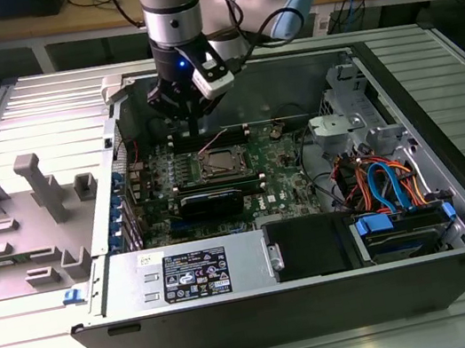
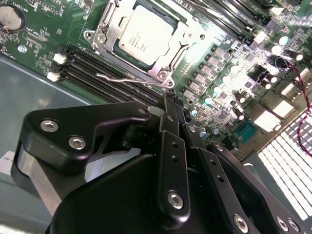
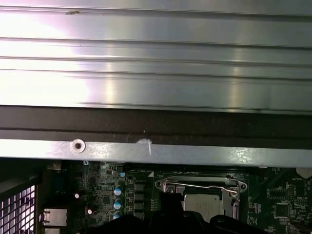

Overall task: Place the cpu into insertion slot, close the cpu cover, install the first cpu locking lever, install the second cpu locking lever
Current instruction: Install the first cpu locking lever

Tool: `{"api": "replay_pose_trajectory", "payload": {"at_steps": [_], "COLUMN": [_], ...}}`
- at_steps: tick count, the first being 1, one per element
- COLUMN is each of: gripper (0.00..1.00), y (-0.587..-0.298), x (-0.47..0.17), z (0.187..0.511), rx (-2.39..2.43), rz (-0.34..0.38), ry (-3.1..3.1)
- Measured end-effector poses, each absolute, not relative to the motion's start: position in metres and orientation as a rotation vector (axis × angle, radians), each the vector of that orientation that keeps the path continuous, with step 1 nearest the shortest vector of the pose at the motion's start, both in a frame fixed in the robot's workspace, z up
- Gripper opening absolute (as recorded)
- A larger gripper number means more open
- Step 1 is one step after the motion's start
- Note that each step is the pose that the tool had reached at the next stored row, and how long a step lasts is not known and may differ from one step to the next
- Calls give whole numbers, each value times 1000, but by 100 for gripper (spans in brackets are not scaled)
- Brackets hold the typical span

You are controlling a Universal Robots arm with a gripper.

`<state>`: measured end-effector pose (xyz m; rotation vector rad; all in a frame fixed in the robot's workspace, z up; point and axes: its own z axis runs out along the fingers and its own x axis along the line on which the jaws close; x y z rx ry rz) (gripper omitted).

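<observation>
The cpu [image 2: 145, 35], a silver-grey square chip, lies in the insertion slot [image 1: 225, 163] on the green motherboard. The cpu cover [image 2: 181, 45], a thin silvery frame, lies flat around the chip. A thin wire locking lever [image 2: 127, 78] runs along the socket side nearest my gripper; I cannot tell if it is latched. The same lever [image 3: 195, 185] and the cpu [image 3: 204, 205] show in the first wrist view. My gripper [image 1: 195, 135] hangs just behind the socket, and its black fingers [image 2: 168, 122] are shut with nothing between them, a little above the board.
Memory slots [image 2: 97, 68] lie between the gripper and the socket. A black card with a heatsink [image 1: 210, 201] sits in front of the socket. Drive cables [image 1: 387, 183] fill the case at the exterior view's right. The case wall [image 3: 156, 151] stands close behind the gripper.
</observation>
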<state>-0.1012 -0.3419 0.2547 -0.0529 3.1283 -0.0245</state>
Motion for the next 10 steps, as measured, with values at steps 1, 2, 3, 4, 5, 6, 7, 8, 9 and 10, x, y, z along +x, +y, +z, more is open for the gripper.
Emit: {"api": "replay_pose_trajectory", "payload": {"at_steps": [1,2,3,4,5,6,7,8,9,10], "gripper": [11,11,11,11,11,11,11,11,11,11], "y": [-342,-342,-342,-342,-342,-342,-342,-342,-342,-342], "x": [-101,-101,-101,-101,-100,-99,-99,-99,-98,-97], "z": [253,253,252,252,251,251,251,251,250,250], "rx": [-53,-53,-53,-53,-53,-53,-53,-53,-53,-52], "rz": [-22,-22,-21,-19,-16,-11,1,9,10,17], "ry": [3128,3128,3128,3128,3128,3128,3128,3128,3128,3128]}}
